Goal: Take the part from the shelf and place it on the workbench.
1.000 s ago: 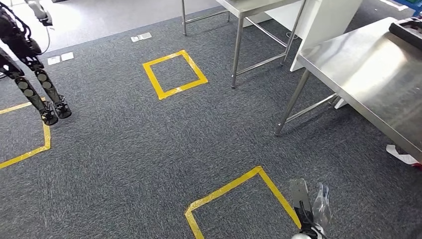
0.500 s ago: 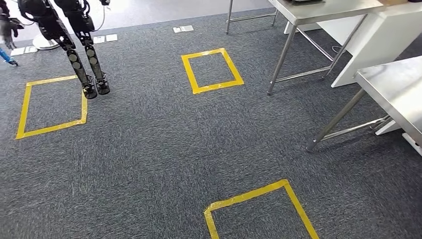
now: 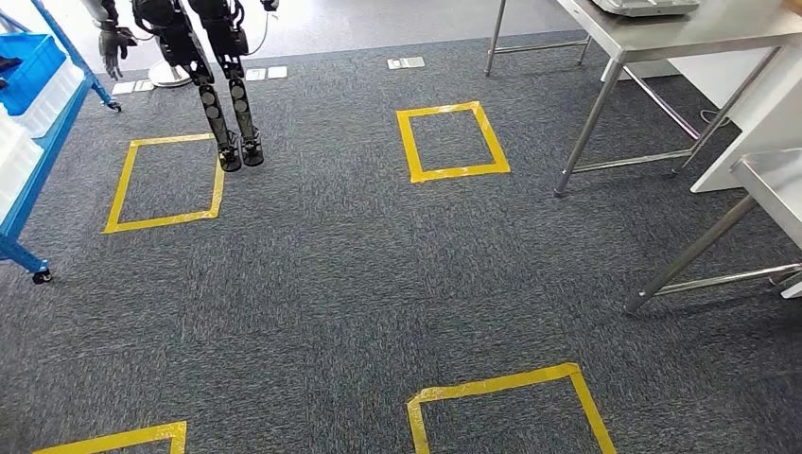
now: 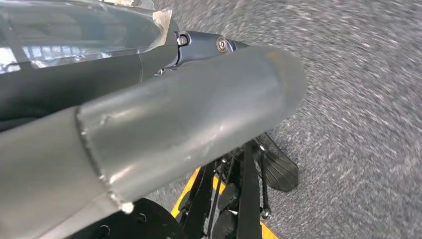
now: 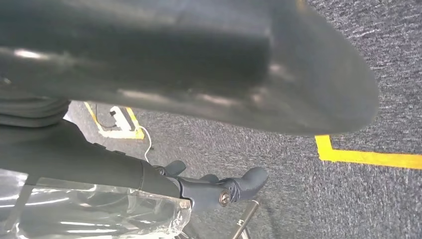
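My right hand point(image 5: 99, 164) lay with its fingers curled along no part. My left hand point(image 4: 174, 119) had clear plastic beside it, and I could not tell its grip. I judged this the step of going to the shelf. Next I needed to keep on toward the blue shelf, on the left.

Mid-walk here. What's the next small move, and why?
Probably keep walking toward the blue shelf. Clear plastic, only the hand's own cover, lies against the right hand, and that shelf sits at the head view's left edge. The fingers grip no part.
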Controlling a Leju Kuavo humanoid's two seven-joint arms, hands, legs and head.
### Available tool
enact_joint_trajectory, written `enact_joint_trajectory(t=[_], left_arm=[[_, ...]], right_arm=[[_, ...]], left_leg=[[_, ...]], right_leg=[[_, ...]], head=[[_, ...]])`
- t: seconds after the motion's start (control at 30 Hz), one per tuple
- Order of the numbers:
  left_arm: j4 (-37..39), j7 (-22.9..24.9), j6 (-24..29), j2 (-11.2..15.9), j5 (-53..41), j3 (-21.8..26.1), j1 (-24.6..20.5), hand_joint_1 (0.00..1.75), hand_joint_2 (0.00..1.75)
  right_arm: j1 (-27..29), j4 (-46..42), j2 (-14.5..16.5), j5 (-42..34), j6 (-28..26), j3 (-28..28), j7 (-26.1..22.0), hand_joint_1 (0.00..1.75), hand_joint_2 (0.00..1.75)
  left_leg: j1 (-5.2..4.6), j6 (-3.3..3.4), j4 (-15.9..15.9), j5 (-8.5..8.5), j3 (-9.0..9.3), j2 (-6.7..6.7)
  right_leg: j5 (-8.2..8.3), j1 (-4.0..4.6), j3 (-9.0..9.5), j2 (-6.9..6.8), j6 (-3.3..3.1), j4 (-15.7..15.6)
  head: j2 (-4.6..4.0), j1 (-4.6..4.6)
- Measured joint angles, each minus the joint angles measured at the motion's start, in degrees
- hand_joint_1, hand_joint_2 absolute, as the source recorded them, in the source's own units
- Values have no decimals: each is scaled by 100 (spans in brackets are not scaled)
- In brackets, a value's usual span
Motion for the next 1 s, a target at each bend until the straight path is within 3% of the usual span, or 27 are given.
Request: enact_joint_trajectory(t=[0.03,0.1,0.17,0.2,0.27,0.33,0.37,0.43,0.5,0.53,0.57,0.63,0.7,0.8,0.83,0.9,0.97,1.0], left_arm=[[0,-4,0,2,1,-5,6,0,0],[0,-21,-2,5,0,-11,10,0,0],[1,-45,-10,2,-11,-32,1,0,0],[2,-56,-15,-1,-27,-46,-1,0,0],[2,-78,-24,0,-74,-72,5,0,0],[2,-94,-48,2,-112,-101,8,0,0],[2,-100,-68,3,-129,-121,4,0,0],[2,-109,-109,7,-177,-164,-6,0,0],[2,-110,-131,10,-260,-214,-1,0,0],[2,-110,-131,11,-311,-250,4,0,0],[2,-112,-132,11,-359,-286,8,0,0],[2,-114,-138,14,-426,-365,7,0,0],[2,-116,-148,20,-462,-422,7,0,0],[2,-116,-172,26,-518,-475,29,0,0],[2,-116,-178,28,-536,-487,35,0,0],[2,-112,-184,32,-578,-521,32,0,0],[2,-107,-182,32,-629,-571,18,0,0],[3,-109,-179,32,-648,-597,13,0,0]], right_arm=[[1,4,7,11,0,-21,0,0,0],[-4,8,22,94,0,-40,1,0,0],[-14,16,29,243,0,-42,7,0,0],[-26,22,28,304,0,-41,12,0,0],[-53,33,27,365,0,-40,32,0,0],[-63,38,25,367,-1,-41,50,0,0],[-56,41,25,374,-2,-41,57,0,0],[-25,54,21,465,-2,-37,91,0,0],[8,78,14,657,-1,-12,170,0,0],[18,91,9,760,2,13,220,0,0],[22,101,3,847,4,42,263,0,0],[22,116,-13,950,9,100,323,0,0],[19,133,-23,974,10,136,349,0,0],[14,142,-29,934,9,143,368,0,0],[14,142,-31,908,8,142,372,0,0],[23,142,-34,805,3,130,369,0,0],[60,140,-39,696,-1,89,332,0,0],[82,138,-45,667,-1,59,304,0,0]], left_leg=[[22,-23,-136,71,128,35],[58,-56,-902,337,641,202],[45,-7,-1506,486,1019,343],[22,41,-1610,493,1072,361],[-19,148,-1638,513,1058,263],[-16,247,-1701,566,1056,170],[-3,293,-1732,595,1053,121],[0,338,-1743,624,1020,5],[-8,345,-1741,634,1002,-138],[-9,342,-1739,638,1004,-209],[-9,333,-1737,644,1008,-283],[-14,295,-1724,653,1010,-422],[-25,233,-1719,665,999,-524],[-6,148,-1726,686,969,-581],[1,131,-1704,670,951,-535],[-1,113,-1459,476,844,-275],[-11,94,-770,73,548,-51],[-11,87,-374,-107,377,-12]], right_leg=[[-1,-8,-3,-67,3,2],[-16,-16,27,-178,27,15],[-43,16,46,-262,86,39],[-51,34,57,-299,124,45],[-55,47,71,-365,198,40],[-164,20,12,-201,241,182],[-292,1,-91,-54,240,400],[-628,-41,-459,192,215,1153],[-779,-64,-734,245,257,1703],[-713,-74,-723,253,304,1664],[-558,-91,-600,273,361,1389],[-202,-131,-237,418,441,563],[-37,-123,-66,513,421,124],[7,-111,-46,405,308,99],[26,-130,-33,367,276,90],[56,-148,-32,293,203,78],[61,-105,-48,178,150,79],[58,-85,-54,107,137,80]], head=[[0,-2],[0,-5],[0,3],[0,14],[0,35],[0,38],[0,48],[0,68],[0,74],[0,75],[0,75],[0,78],[0,74],[0,66],[0,63],[0,33],[0,5],[0,-1]])
